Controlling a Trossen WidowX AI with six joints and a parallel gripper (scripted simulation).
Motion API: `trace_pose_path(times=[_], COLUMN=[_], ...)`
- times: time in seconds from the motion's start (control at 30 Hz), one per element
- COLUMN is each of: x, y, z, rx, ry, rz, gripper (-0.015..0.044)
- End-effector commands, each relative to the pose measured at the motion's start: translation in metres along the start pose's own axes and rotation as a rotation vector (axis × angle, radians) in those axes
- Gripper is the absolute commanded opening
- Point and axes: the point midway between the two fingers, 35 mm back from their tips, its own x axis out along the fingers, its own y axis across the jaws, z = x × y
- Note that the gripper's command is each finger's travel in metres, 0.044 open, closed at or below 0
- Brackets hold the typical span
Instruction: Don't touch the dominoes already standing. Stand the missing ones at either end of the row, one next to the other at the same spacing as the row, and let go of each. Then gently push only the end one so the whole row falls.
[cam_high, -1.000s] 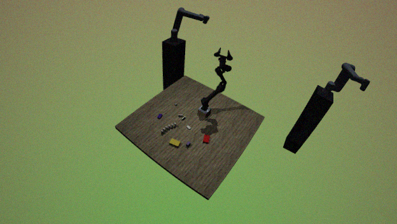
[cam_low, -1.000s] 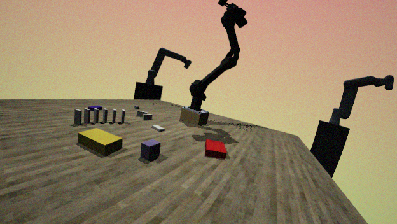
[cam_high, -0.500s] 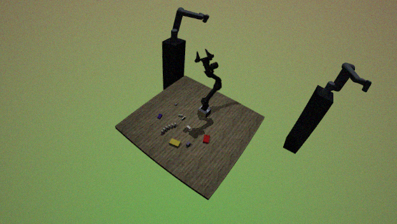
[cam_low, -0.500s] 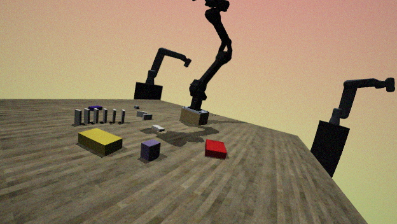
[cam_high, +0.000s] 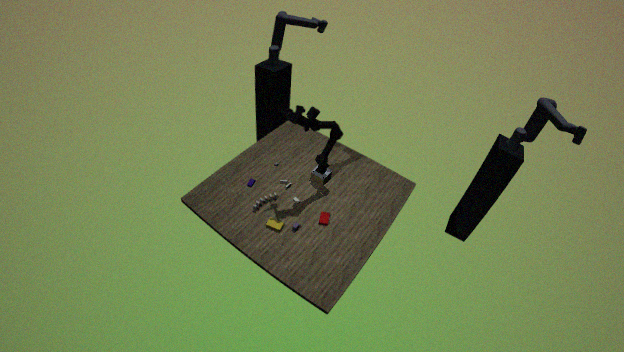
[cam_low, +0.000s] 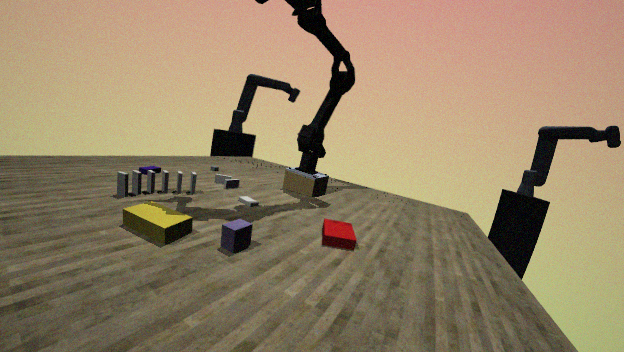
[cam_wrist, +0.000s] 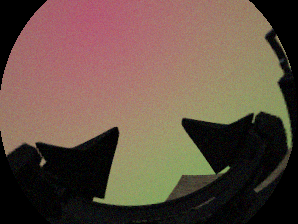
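A hazy background, green low down and warming to pink higher up, surrounded the wood-grained bench (cam_high: 310, 260) (cam_low: 300, 300) (cam_wrist: 192, 185), which lay below the pincer (cam_high: 290, 115) (cam_low: 262, 1) (cam_wrist: 150, 125). One dark pillar (cam_high: 272, 95) (cam_low: 232, 144) appeared behind the pincer in the top view; another pillar (cam_high: 485, 190) (cam_low: 520, 225) stood well apart to its right. Each carried a bent grey arm.

The black arm (cam_high: 329, 145) (cam_low: 327, 107) rose from a pale base box (cam_high: 314, 176) (cam_low: 297, 185), below and to the right of the pincer in the top view, and doubled back toward it. The pincer was released, its two dark fingers spread with nothing between them; the exterior view cut most of it off at the top.

In the top view, a yellow block (cam_high: 274, 225) (cam_low: 155, 222) lay far below the pincer, with a red block (cam_high: 324, 218) (cam_low: 339, 234) farther right and a purple block (cam_high: 296, 227) (cam_low: 236, 235) between them. A flat blue block (cam_high: 251, 183) (cam_low: 150, 168) was below and left of the pincer.

Six dominoes (cam_high: 265, 201) (cam_low: 151, 182) stood in a row below the pincer, well apart from it. Three loose pale pieces lay nearby: one (cam_high: 284, 181) (cam_low: 220, 178) and its close neighbour (cam_high: 288, 185) (cam_low: 231, 183), then another (cam_high: 296, 200) (cam_low: 248, 200) set apart. The smallest, a grey piece (cam_high: 276, 164) (cam_low: 214, 168), lay below and slightly left of the pincer.
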Motion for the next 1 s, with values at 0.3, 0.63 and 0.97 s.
trace_pose_path(times=[0.3, 0.63, 0.97], x=[-0.031, -0.127, -0.266], y=[0.015, 0.005, -0.04], z=[-0.211, -0.349, -0.426], rx=[-0.615, -1.058, -1.368], ry=[0.594, 1.029, 1.411], rz=[0.254, 0.678, 1.32], gripper=[0.044, 0.044, 0.044])
